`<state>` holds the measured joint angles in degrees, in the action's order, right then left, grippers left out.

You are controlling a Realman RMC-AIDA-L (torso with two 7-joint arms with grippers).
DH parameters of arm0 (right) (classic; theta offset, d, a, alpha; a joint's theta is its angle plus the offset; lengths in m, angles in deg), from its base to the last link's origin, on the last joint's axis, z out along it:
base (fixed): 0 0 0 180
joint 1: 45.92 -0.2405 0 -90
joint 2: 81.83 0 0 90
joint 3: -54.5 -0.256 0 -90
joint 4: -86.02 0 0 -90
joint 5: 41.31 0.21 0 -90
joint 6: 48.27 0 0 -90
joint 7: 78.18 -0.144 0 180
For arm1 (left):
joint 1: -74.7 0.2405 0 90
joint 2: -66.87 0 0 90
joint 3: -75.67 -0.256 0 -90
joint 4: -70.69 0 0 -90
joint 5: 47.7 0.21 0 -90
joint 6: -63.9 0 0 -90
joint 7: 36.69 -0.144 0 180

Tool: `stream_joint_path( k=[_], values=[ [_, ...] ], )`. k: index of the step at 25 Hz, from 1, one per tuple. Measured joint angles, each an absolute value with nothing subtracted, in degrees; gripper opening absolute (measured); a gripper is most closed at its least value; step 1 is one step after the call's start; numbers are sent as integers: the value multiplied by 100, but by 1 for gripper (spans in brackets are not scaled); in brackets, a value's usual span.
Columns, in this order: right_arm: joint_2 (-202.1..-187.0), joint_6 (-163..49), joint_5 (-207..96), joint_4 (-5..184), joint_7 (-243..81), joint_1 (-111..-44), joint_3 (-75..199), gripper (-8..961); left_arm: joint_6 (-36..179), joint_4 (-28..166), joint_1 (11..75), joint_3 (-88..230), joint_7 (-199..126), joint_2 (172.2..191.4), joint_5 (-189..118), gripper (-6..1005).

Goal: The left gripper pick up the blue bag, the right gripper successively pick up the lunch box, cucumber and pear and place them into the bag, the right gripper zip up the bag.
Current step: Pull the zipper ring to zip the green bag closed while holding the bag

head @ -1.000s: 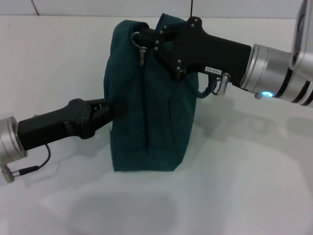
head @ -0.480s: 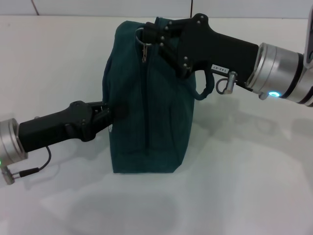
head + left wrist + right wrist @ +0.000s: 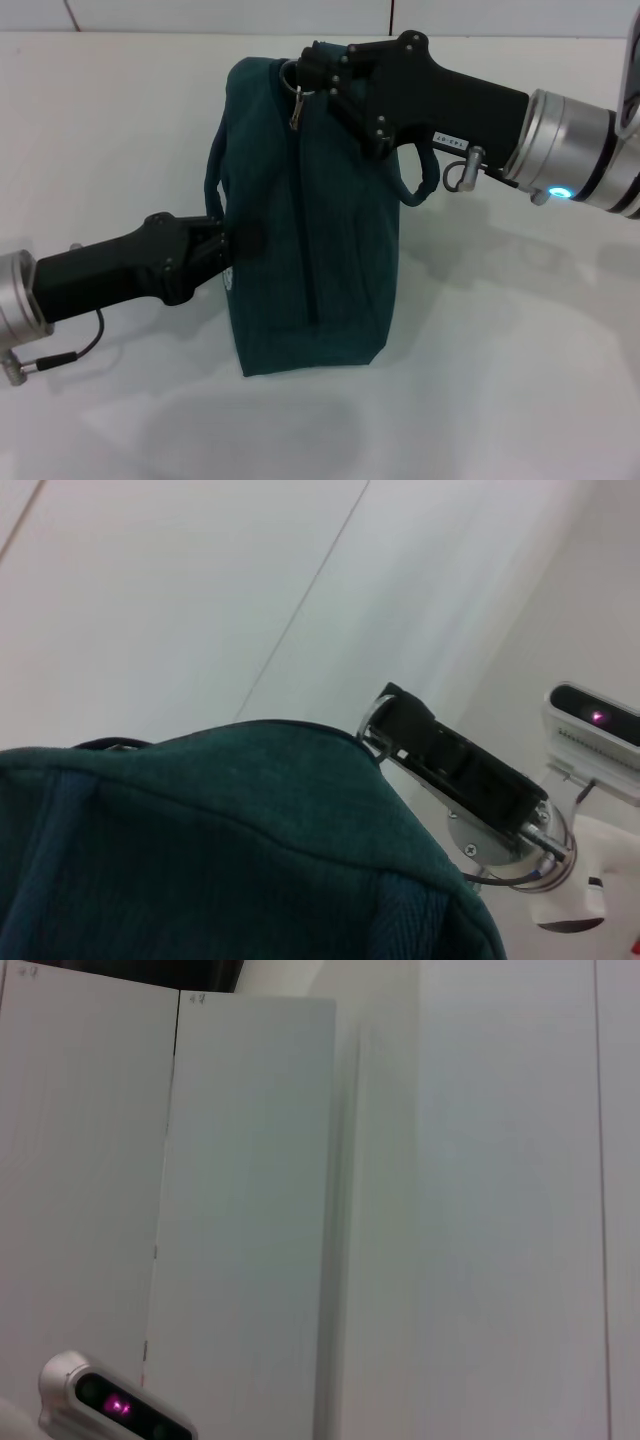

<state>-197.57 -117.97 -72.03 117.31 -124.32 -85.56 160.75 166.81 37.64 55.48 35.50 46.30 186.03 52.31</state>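
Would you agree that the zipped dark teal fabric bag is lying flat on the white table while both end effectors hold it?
Not quite: the head view shows the dark teal fabric bag standing upright, with the left end effector at its side and the right end effector at its ring zipper pull.

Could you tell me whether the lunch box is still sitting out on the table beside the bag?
No: the head view shows only the blue bag on the table, held between the left gripper and the right gripper.
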Motion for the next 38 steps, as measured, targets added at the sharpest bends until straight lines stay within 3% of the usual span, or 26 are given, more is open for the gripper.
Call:
stream_joint_path(
  k=[38],
  values=[
    [-19791,-10459,-7170,11545,-11952,-8536,15662,6,16786,3970,5806,4435,3917,18606,5155,160]
  ],
)
